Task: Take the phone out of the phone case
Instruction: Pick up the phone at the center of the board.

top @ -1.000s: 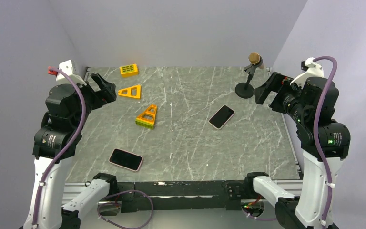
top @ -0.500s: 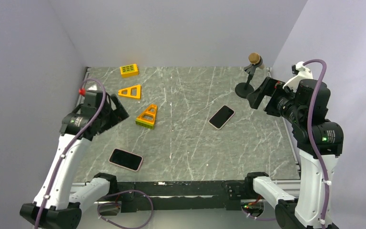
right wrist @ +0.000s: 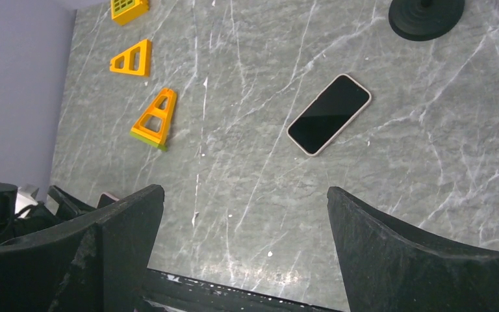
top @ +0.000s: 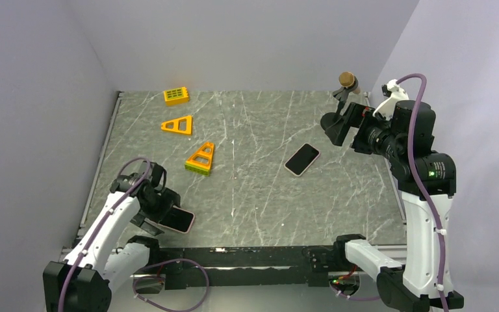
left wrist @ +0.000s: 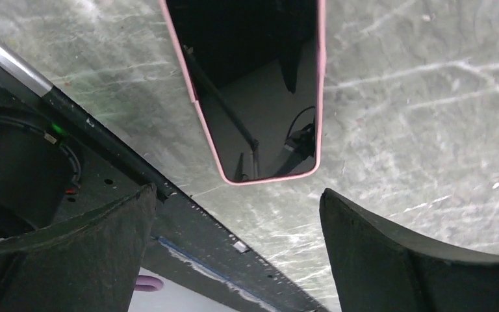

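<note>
Jaws wide apart on both arms, gripping nothing. Left jaws over the near-left phone [left wrist: 253, 84], pink rim showing; right jaws far right, clear of the second phone [right wrist: 329, 114]

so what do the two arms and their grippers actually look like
Both arms have white lower links and black motor joints, with a purple cable looped along each. The right arm shows a small green light. The left gripper and right gripper each have two broad black fingers with a rough matte surface.
</note>
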`<state>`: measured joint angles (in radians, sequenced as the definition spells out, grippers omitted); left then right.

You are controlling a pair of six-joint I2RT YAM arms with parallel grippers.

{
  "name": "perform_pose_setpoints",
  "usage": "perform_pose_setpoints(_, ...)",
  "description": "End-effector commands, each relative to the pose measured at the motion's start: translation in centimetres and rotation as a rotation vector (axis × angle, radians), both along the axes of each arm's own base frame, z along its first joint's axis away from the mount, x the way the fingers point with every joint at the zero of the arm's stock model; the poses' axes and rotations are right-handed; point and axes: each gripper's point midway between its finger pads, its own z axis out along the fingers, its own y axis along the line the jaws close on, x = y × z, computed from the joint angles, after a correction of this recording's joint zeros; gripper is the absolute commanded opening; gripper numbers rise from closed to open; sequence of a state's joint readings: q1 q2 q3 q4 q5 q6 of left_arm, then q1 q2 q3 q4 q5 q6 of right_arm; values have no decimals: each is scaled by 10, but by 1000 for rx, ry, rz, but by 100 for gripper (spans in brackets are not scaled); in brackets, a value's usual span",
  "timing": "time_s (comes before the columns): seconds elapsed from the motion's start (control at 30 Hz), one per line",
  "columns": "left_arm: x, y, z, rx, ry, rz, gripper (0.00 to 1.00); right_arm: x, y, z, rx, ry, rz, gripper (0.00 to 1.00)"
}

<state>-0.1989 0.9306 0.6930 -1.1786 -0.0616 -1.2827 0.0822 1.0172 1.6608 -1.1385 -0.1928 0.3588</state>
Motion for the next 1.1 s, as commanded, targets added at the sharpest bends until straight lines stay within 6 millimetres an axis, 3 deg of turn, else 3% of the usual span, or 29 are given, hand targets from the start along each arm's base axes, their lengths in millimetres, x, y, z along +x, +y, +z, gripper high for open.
perform_pose_setpoints(0.0,9,0,-1,-41,-26,200,99,2,4,10,6,-57,20,100)
perform_pose_setpoints(0.27,16,-3,-25,-106,-35,364,99,2,7,6,11,-44,34,100)
perform_pose_setpoints(0.53,18,13,-34,-54,-49,419,99,4,5,3,10,-36,24,100)
perform_pose_setpoints(1.07,30,24,-49,23,68,371,99,8,4,-7,8,3,9,100)
